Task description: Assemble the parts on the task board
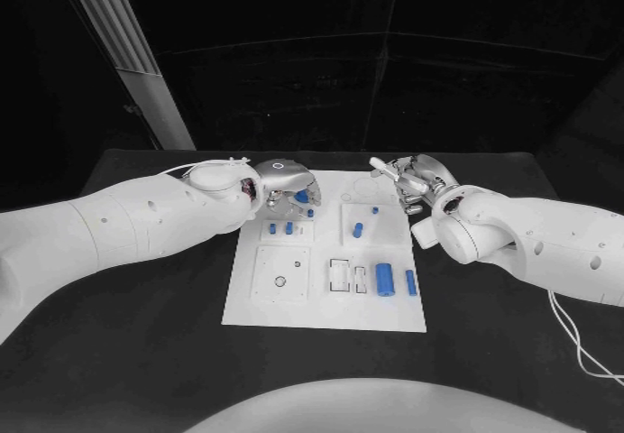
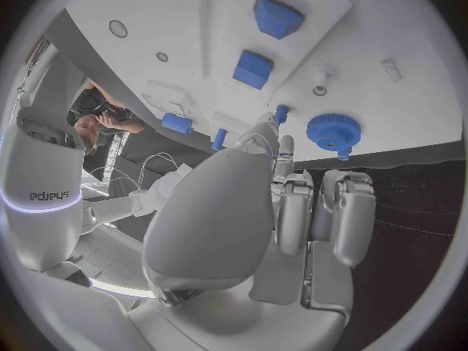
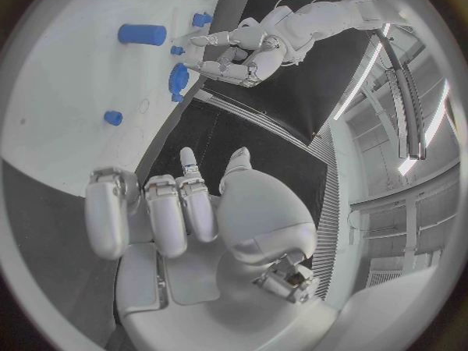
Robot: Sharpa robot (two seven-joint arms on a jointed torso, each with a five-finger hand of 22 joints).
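Basically a flat white task board [image 1: 325, 311] mid-worktop [image 1: 130, 361], matte black. Smooth blue cylinder parts [image 1: 385, 278] lying lengthwise, pointing away. Toothed blue gear [image 2: 332, 130] just beside left hand [image 1: 279, 185], fingers curled, holding nothing. Right hand [image 1: 414, 176] also curled, nothing held.

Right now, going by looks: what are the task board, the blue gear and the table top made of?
Task board: probably plastic or painted sheet; flat, white, matte, with crisp cut recesses. Could be coated metal.
Blue gear: likely moulded or printed plastic; uniform saturated blue, toothed rim, dull sheen.
Table top: black and non-reflective, possibly a mat or laminate; the material cannot be told apart.
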